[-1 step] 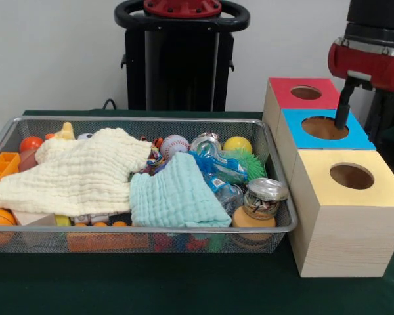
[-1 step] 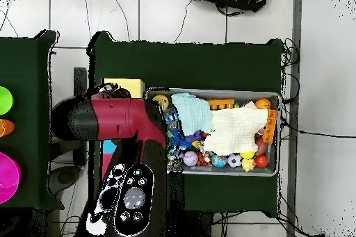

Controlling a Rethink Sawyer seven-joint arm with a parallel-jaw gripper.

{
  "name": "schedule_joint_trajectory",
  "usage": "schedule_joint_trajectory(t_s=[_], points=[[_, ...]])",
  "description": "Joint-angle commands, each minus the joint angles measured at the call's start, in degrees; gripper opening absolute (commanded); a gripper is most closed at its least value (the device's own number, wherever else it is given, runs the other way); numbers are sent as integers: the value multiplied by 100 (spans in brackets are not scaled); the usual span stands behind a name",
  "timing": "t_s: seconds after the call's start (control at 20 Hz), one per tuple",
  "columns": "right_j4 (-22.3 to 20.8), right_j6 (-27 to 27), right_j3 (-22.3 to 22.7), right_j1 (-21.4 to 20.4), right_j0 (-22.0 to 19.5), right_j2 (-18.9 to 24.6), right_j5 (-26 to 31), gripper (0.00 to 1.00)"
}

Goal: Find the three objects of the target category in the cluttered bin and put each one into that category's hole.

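1. The gripper (image 1: 341,118) is seen just above the hole of the blue box (image 1: 325,129); whether it is apart or together cannot be told.
2. The red box (image 1: 302,93) is placed just behind the gripper, the yellow box (image 1: 350,216) just in front.
3. The bin (image 1: 276,226) lies to the gripper's side, well apart from it in the front view.
4. Inside the bin, a cream cloth (image 1: 79,174) and a teal cloth (image 1: 174,197) are spread over balls, a baseball (image 1: 175,145) and a jar (image 1: 264,198).
5. In the overhead view, the boxes are mostly hidden by the arm (image 2: 115,119).
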Motion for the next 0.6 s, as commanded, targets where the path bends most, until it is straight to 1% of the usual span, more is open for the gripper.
schedule_joint_trajectory(t_s=[0.05, 0.2, 0.3, 0.6], points=[[-148, -939, 1068, -548, -407, 678, 1162, 100], [-148, -1121, 1165, -689, -554, 798, 1244, 100], [-239, -1323, 1222, -768, -697, 851, 1252, 100], [-584, -1952, 1548, -913, -1386, 1194, 855, 100]])
